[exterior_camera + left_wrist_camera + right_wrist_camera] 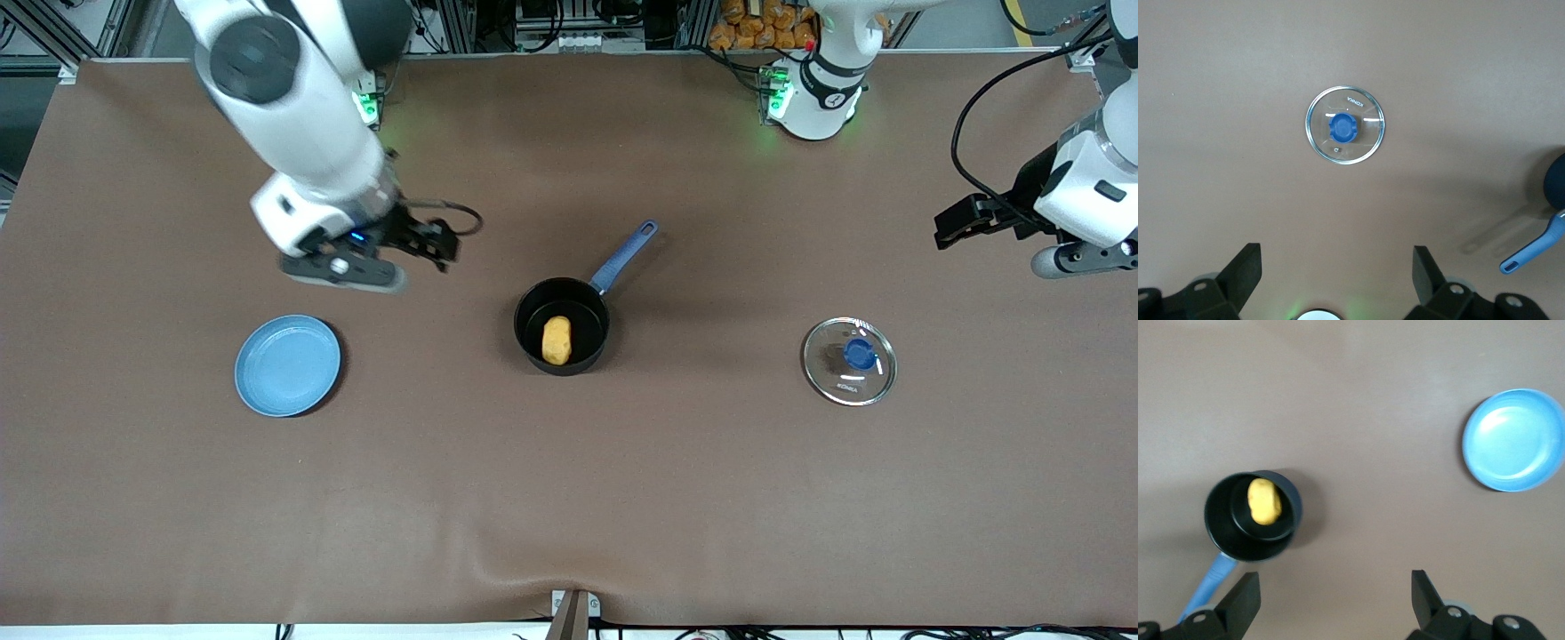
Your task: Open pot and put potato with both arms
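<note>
The pot (562, 325) stands uncovered at the middle of the bench (569, 498), the potato (556, 340) lying inside it. Its glass lid (849, 361) rests flat on the bench toward the left arm's end, well apart from the pot. A light-blue plate (287, 364) sits toward the right arm's end. The right hand (418, 242) hangs over bare bench above the plate's side, released and holding nothing (fingers spread wide). The left hand (965, 222) hangs likewise released, over the bench near the lid
</note>
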Robot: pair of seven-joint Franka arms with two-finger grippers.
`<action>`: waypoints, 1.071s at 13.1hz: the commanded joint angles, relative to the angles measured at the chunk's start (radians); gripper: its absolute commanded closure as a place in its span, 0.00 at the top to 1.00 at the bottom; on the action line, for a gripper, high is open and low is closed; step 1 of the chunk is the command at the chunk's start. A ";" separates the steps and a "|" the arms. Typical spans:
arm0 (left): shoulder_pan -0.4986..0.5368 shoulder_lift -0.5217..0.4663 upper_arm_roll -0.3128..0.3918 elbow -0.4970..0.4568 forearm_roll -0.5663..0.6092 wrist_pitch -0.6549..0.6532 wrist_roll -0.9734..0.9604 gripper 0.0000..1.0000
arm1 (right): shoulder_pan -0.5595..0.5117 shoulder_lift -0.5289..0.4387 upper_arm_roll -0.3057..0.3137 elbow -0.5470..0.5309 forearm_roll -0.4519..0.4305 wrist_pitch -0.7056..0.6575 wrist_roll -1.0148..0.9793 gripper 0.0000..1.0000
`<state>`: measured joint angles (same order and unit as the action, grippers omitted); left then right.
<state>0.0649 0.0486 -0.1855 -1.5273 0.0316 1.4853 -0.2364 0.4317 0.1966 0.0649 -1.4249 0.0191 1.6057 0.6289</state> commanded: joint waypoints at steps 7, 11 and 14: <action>-0.002 -0.012 -0.002 0.027 -0.001 -0.010 0.017 1.00 | -0.385 -0.060 0.007 0.050 -0.004 -0.247 -0.624 1.00; 0.006 -0.007 -0.002 0.030 -0.001 -0.010 0.020 1.00 | -0.449 -0.060 0.007 0.050 -0.005 -0.240 -0.640 1.00; 0.006 -0.007 -0.002 0.030 -0.001 -0.011 0.019 1.00 | -0.453 -0.059 0.007 0.047 -0.005 -0.234 -0.635 1.00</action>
<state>0.0646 0.0461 -0.1849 -1.5078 0.0316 1.4851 -0.2364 -0.0042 0.1318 0.0562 -1.3952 0.0179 1.3784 -0.0053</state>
